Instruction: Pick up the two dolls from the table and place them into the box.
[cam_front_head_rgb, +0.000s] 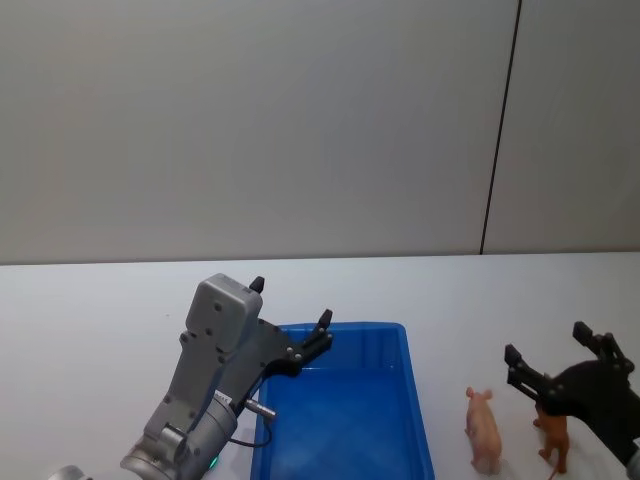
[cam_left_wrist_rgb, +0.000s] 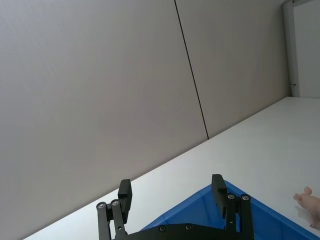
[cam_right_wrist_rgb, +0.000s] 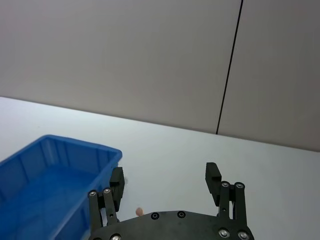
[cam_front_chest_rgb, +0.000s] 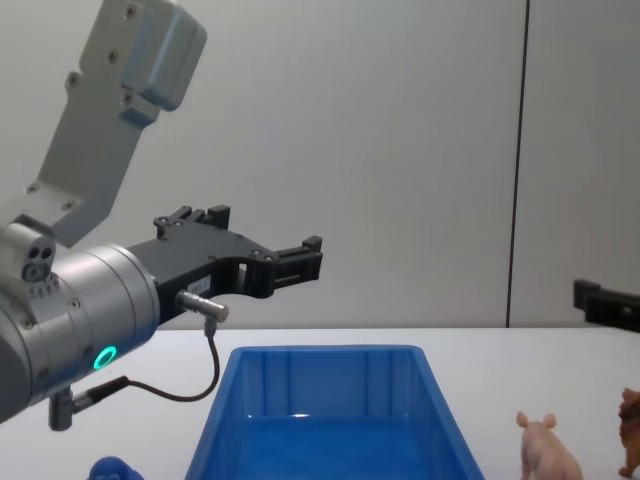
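The pig (cam_front_head_rgb: 484, 430) stands beside the box (cam_front_head_rgb: 417, 400), head pointing away from the robot. Left gripper (cam_front_head_rgb: 291, 301) gapes over the box; right gripper (cam_front_head_rgb: 546, 340) gapes above the brown animal (cam_front_head_rgb: 555, 438).

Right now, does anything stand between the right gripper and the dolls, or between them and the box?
Nothing visible does. The open right gripper hangs over the brown doll, the pig beside it; just table surface separates the pig from the box.

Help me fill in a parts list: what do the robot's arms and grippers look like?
The left arm is silver-grey, a boxy link and a rounded wrist with a green ring light and a thin black cable. The left gripper and right gripper are matte black, two-fingered, with silver rivets on the linkages.
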